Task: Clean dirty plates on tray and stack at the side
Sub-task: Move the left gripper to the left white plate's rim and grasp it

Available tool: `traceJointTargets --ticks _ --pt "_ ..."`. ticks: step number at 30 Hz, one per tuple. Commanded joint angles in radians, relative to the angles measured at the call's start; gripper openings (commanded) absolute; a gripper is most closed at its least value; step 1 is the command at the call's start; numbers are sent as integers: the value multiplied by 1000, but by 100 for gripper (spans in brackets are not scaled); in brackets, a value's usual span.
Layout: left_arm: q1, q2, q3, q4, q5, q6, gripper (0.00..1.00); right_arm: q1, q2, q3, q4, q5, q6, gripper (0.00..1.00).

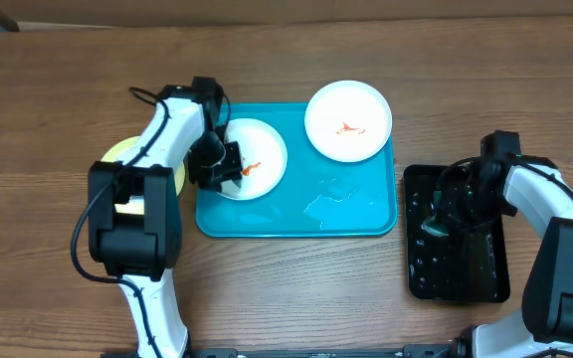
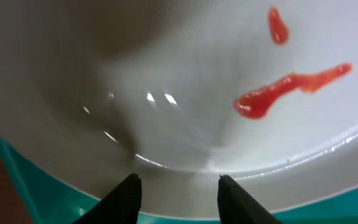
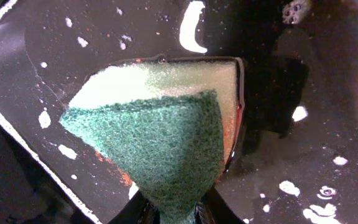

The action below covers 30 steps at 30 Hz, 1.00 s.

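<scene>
Two hands | left hand (image 2: 179, 183) released, sauce-smeared white plate (image 2: 185, 93) just ahead of it | right hand (image 3: 173, 211) clenched on green-faced sponge (image 3: 157, 134)

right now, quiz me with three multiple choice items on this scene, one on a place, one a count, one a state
1. Where is the sponge?
A) on the turquoise tray
B) in the left gripper
C) in the right gripper, over the black tray

2. How many plates lie on the turquoise tray?
A) two
B) one
C) three

3. The white plate at the left gripper is
A) wiped clean
B) smeared with red sauce
C) upside down

Answers:
1 C: the right wrist view shows the fingers pinching the sponge above the wet black tray.
2 A: overhead, only this plate and a second white plate sit on it.
3 B: the left wrist view shows a red smear on it.
</scene>
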<state>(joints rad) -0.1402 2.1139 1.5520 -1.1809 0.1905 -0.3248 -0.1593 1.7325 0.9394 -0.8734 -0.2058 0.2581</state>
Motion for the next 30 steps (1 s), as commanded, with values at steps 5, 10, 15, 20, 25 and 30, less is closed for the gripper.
traceJointTargets --ticks 5,10,15,20,25,30 --pt "-87 -3 17 -68 19 -5 42 0 46 -54 -14 48 -1 20" --pt "-71 -4 50 -101 -21 -30 42 0 46 -54 -15 48 -1 20" --pt "3 -38 129 -123 -21 -46 43 0 46 -54 -14 49 -1 20" --pt "66 -74 194 -105 -102 -37 46 0 46 -54 -14 48 -1 20" --pt "76 -72 163 -44 -189 6 57 0 46 -54 -14 48 -1 20" --pt "76 -72 108 -2 -201 6 59 0 46 -54 -14 48 -1 20"
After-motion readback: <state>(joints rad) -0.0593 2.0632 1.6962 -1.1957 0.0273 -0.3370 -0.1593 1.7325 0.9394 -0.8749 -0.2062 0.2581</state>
